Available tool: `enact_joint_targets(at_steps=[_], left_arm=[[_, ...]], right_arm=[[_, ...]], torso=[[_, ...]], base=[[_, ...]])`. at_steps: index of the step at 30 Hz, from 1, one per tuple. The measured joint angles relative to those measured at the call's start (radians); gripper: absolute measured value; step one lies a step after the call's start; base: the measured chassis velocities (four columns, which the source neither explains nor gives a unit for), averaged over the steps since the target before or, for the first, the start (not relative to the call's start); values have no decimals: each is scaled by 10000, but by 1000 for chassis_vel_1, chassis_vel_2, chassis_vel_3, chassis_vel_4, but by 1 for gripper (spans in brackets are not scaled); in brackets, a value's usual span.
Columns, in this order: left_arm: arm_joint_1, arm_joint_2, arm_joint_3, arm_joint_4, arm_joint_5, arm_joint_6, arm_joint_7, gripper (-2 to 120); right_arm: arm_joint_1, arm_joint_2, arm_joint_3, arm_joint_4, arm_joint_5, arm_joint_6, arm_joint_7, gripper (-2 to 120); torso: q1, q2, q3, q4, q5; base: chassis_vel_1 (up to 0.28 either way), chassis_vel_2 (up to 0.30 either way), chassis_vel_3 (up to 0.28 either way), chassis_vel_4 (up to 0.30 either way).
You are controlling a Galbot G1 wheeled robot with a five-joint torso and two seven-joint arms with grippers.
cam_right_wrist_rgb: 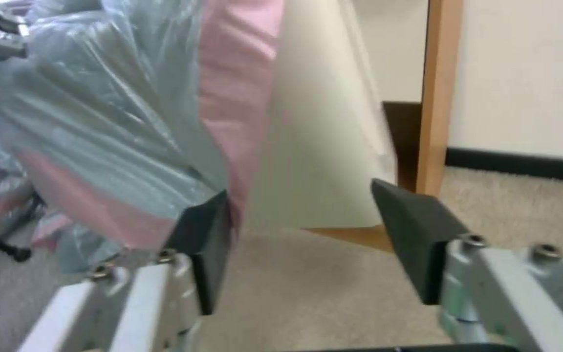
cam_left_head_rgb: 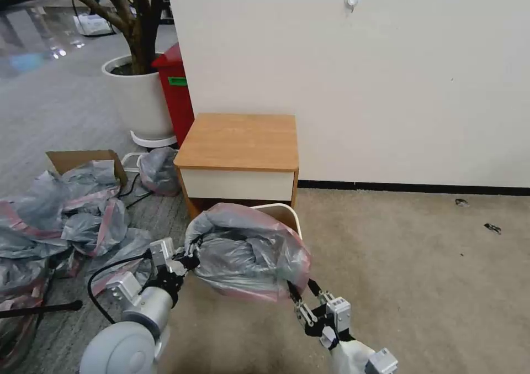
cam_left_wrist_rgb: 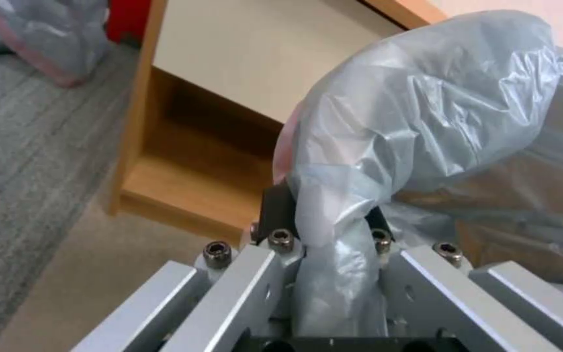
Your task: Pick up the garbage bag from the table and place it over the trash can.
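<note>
The grey garbage bag [cam_left_head_rgb: 248,249] with its pink rim band lies bunched over the cream trash can [cam_left_head_rgb: 282,211], which stands on the floor in front of the wooden table [cam_left_head_rgb: 237,142]. My left gripper [cam_left_head_rgb: 193,252] is at the bag's left side, shut on a fold of its rim. In the left wrist view that gripper [cam_left_wrist_rgb: 330,220] pinches the garbage bag [cam_left_wrist_rgb: 425,107] between its pads. My right gripper [cam_left_head_rgb: 302,292] sits at the bag's near right corner. It stands open [cam_right_wrist_rgb: 308,230], one pad beside the bag's pink band [cam_right_wrist_rgb: 236,88] and the trash can wall [cam_right_wrist_rgb: 314,146] between the jaws.
A heap of similar grey-and-pink bags [cam_left_head_rgb: 66,214] and a cardboard box [cam_left_head_rgb: 83,158] cover the floor at left, with black cables. A red bin [cam_left_head_rgb: 176,92] and a white plant pot [cam_left_head_rgb: 138,98] stand behind. Beige carpet [cam_left_head_rgb: 419,263] lies open at right; the wall is behind the table.
</note>
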Motion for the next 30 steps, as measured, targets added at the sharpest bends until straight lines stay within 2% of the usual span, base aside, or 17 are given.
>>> enact_joint_targets(at_steps=[1,4,5,8,9,11,15,21,24,26,28,30], left_arm=[[0,0,0,0,0,0,0,4],[-32,0,-42,87,-8,12,-95,4],[-32,0,-42,87,-8,12,-95,4],[-98,0,-24,219,-5,55,-209,4],[-98,0,-24,219,-5,55,-209,4],[-122,0,45,224,5,88,-220,4],[-98,10,149,125,46,104,-207,4],[-71,21,240,136,188,105,-174,4],[11,34,306,154,256,103,-144,4],[19,35,315,153,267,100,-141,4],[55,19,358,163,304,87,-128,4],[68,12,368,166,314,84,-124,4]], right_arm=[[0,0,0,0,0,0,0,60],[-284,-172,470,227,176,384,-299,73],[-284,-172,470,227,176,384,-299,73],[-428,-134,722,702,710,558,-444,90],[-428,-134,722,702,710,558,-444,90],[-210,1,755,804,1023,570,-446,98],[424,291,534,716,1570,353,-370,100],[1023,738,192,451,1800,147,-207,100],[1257,1034,3,225,1713,114,-179,89],[1264,1055,-8,213,1688,114,-179,86],[1261,1139,-38,150,1590,151,-180,75],[1252,1179,-42,134,1560,182,-180,71]], torso=[[0,0,0,0,0],[0,0,0,0,0],[0,0,0,0,0],[0,0,0,0,-2],[0,0,0,0,-2],[0,0,-1,0,-1],[0,0,0,1,0],[0,0,0,1,-1],[0,0,0,1,-2],[0,0,0,1,-2],[0,0,0,0,-2],[0,0,0,0,-2]], base=[[0,0,0,0],[0,0,0,0],[0,0,0,0],[0,0,0,0],[0,0,0,0],[0,0,0,0],[0,0,0,0],[0,0,0,0],[0,0,0,0],[0,0,0,0],[0,0,0,0],[0,0,0,0]])
